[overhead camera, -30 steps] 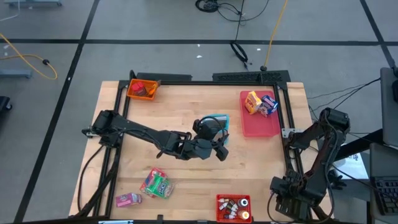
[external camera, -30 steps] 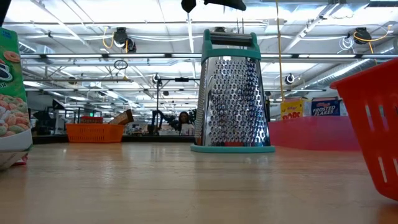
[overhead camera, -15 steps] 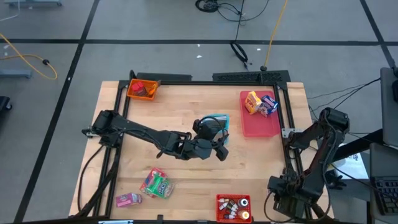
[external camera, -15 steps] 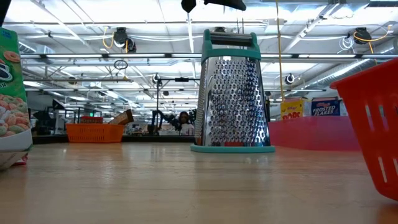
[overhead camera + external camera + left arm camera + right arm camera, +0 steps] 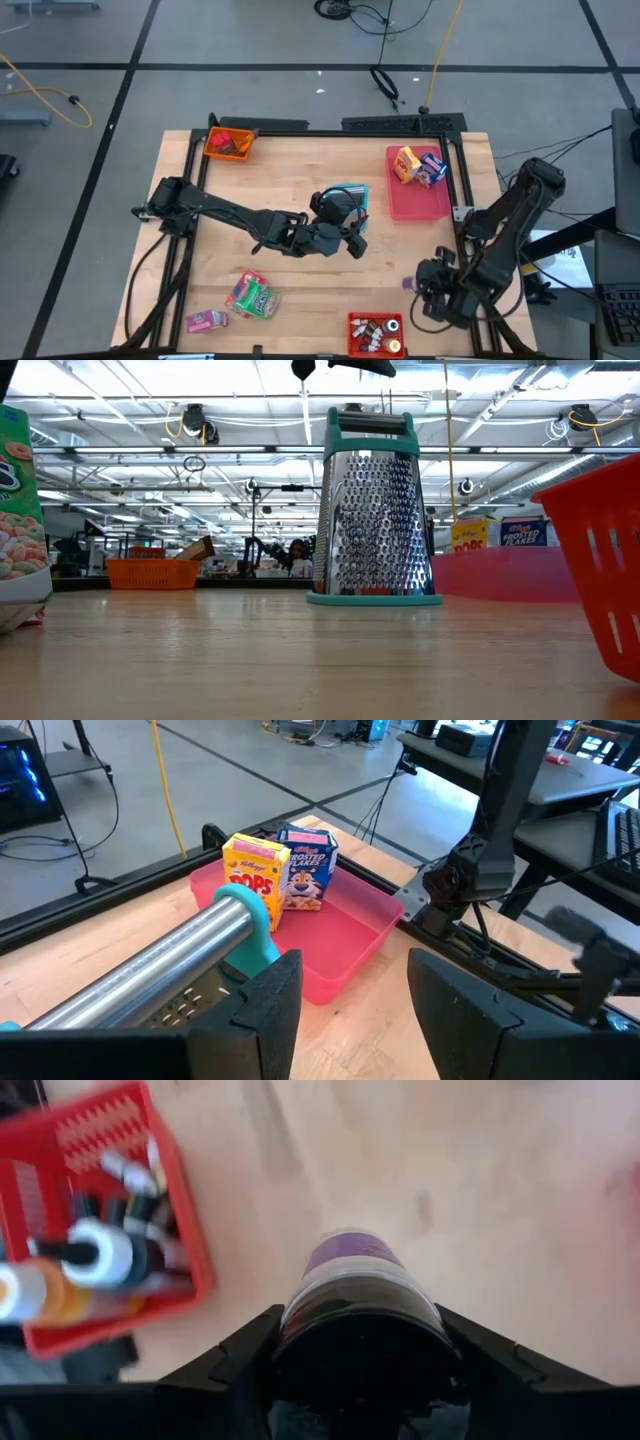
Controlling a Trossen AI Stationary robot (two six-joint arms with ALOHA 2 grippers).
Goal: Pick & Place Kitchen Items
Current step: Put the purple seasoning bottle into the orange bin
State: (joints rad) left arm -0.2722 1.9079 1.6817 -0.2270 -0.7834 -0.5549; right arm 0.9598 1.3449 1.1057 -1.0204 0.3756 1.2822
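A steel grater (image 5: 350, 194) with teal trim stands on its base at the table's middle (image 5: 373, 510). My left gripper (image 5: 348, 224) hovers open just above it. In the left wrist view the grater's handle (image 5: 190, 955) runs beside one finger and the gap (image 5: 355, 1010) is empty. I cannot tell whether that finger touches the handle. My right gripper (image 5: 428, 286) is over the table's near right part, shut on a small dark jar with a purple label (image 5: 352, 1265). Snack packets (image 5: 250, 296) lie near left. My right gripper pinches the jar's two opposite sides (image 5: 300, 1315) between its fingers, at the jar's dark end. The fingers slant down and lie along the jar, whose purple end (image 5: 411, 284) points away past the fingertips. Bare wood shows beyond the jar.
A red bin (image 5: 375, 335) of small bottles sits at the near edge, just left of my right gripper. A pink tray (image 5: 420, 200) with two cereal boxes (image 5: 418, 166) lies far right. An orange bin (image 5: 230, 143) stands in the far left corner. A pink packet (image 5: 206, 320) lies near left.
My right gripper has swung from inside the table's near right corner toward the left, over the table, rising and tipping as it went. It carries the jar along.
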